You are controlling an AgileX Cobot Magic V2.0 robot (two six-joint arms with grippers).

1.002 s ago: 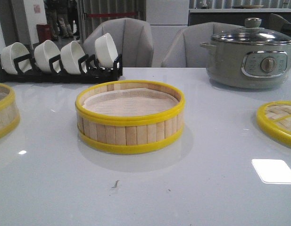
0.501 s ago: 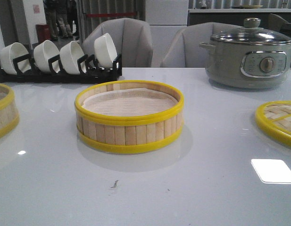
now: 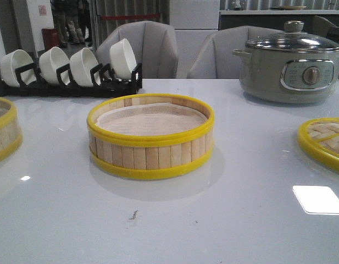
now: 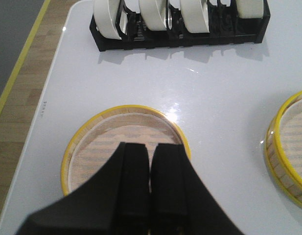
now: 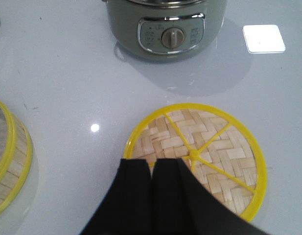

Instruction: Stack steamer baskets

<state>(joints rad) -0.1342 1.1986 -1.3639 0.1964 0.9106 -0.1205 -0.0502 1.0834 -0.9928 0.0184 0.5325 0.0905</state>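
Note:
One steamer basket point(image 3: 151, 137) stands in the middle of the white table, with a pale bamboo floor inside. It also shows at the edge of the left wrist view point(image 4: 290, 147) and of the right wrist view point(image 5: 6, 161). The second steamer basket point(image 3: 3, 132) stands at the table's left edge. My left gripper point(image 4: 150, 147) hangs shut and empty above this second basket point(image 4: 106, 142). My right gripper point(image 5: 151, 164) hangs shut and empty above the flat woven lid point(image 5: 214, 156). Neither gripper shows in the front view.
The woven bamboo lid point(image 3: 326, 143) with a yellow rim lies at the right. A grey electric pot point(image 3: 290, 63) with a glass lid stands at the back right. A black rack point(image 3: 70, 77) with several white bowls stands at the back left. The table's left edge point(image 4: 40, 112) runs near the second basket.

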